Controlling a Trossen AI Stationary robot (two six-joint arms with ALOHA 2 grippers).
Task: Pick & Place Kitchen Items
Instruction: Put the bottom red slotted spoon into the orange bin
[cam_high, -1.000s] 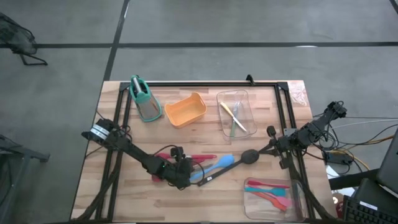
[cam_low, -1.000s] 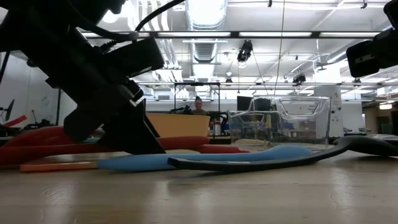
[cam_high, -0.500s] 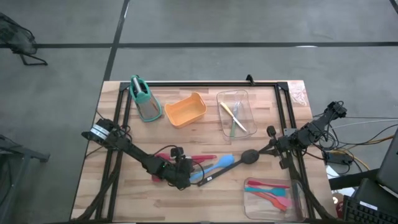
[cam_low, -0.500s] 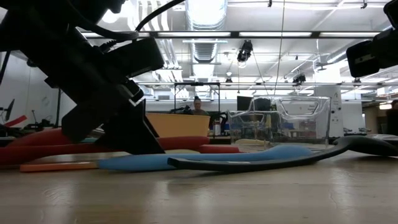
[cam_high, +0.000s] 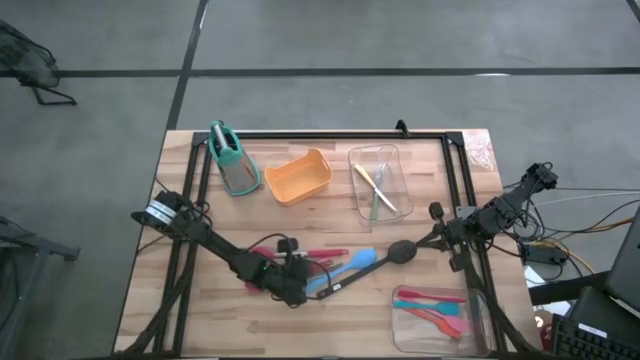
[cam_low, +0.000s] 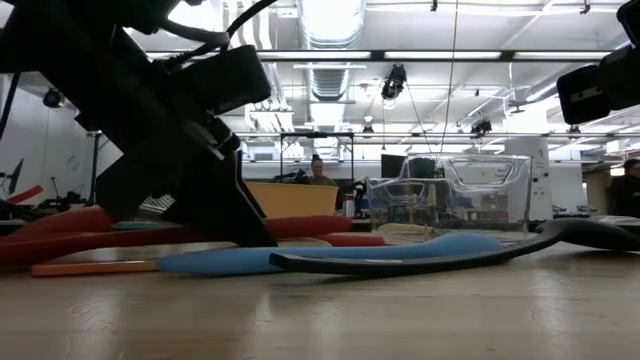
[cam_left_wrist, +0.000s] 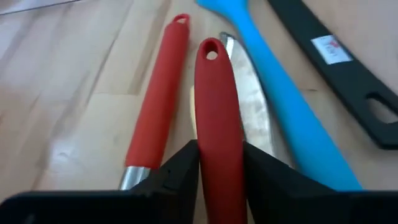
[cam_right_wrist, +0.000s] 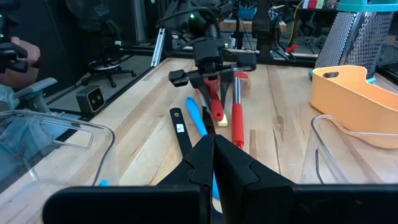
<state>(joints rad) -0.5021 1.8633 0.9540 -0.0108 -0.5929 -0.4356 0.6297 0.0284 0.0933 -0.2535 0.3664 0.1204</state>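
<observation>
Low over the table — left gripper (cam_left_wrist: 220, 163), jaws around red utensil handle (cam_left_wrist: 216, 118)

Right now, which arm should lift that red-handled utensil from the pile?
Left. The left gripper already has its fingers on either side of the red-handled utensil. The right gripper is shut, parked by the table's right edge.

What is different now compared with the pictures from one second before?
The left gripper has closed its fingers around the red utensil handle and shifted slightly over the pile. The blue spatula, black ladle, trays and the right gripper, shut at the table's right edge, stayed put.
</observation>
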